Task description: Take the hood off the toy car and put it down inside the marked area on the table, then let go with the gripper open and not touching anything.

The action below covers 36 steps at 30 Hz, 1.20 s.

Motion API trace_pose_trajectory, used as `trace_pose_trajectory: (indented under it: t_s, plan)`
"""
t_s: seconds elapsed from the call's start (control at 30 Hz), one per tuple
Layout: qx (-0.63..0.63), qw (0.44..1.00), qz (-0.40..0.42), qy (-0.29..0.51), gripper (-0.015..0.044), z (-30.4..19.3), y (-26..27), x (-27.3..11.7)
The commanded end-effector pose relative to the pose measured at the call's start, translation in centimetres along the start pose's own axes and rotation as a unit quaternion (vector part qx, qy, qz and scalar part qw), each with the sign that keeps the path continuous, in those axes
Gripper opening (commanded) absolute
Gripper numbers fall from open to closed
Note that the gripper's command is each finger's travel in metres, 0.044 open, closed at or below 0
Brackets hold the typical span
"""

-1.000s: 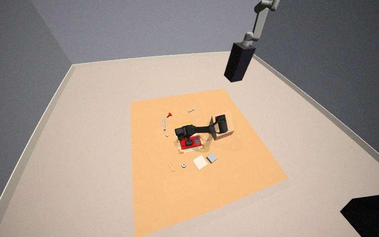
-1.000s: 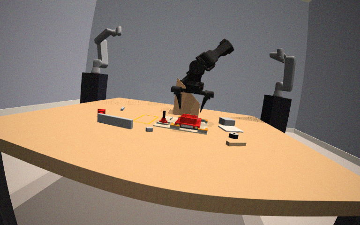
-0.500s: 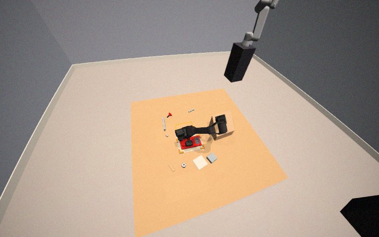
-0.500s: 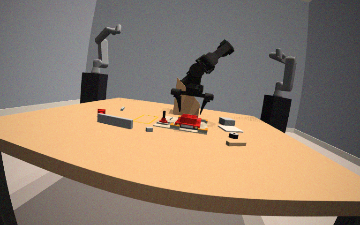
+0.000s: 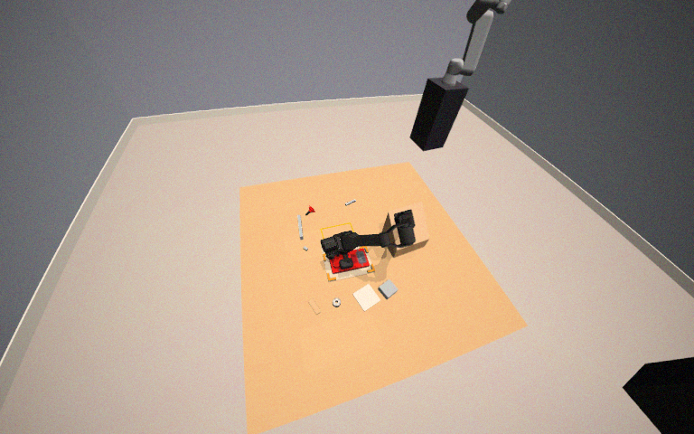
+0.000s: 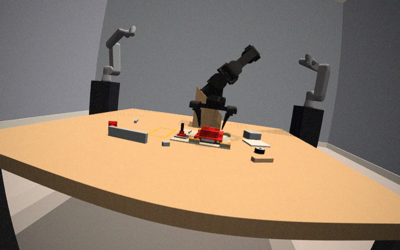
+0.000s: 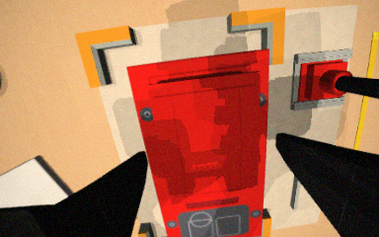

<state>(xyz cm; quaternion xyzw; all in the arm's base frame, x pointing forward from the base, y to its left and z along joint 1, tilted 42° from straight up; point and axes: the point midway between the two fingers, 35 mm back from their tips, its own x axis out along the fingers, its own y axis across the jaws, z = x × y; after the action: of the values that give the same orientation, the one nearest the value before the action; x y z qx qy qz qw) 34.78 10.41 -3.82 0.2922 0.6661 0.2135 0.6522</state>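
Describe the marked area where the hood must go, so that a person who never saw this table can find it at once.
Find the red toy car on its pale base plate near the middle of the orange table, under the open gripper. Beside the plate, past a small red stand with a black peg, lies the marked area. It is only a thin yellow square outline, flat on the table.

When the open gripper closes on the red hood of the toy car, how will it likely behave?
The red hood looks like a rigid flat panel, so probably stiff. Its smooth faces may slip between the fingers. Being flat, it should lie steady, not roll.
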Motion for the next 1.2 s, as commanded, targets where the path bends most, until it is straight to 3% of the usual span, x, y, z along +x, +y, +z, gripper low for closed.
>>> trace_pose_trajectory:
  t_s: [0.0, 1.17]
  plan:
    - [0.004, 1.0, 0.003, 0.001, 0.044, -0.1, 0.0, 0.2]
    - [0.004, 1.0, 0.003, 0.002, 0.044, -0.2, 0.0, 1.9]
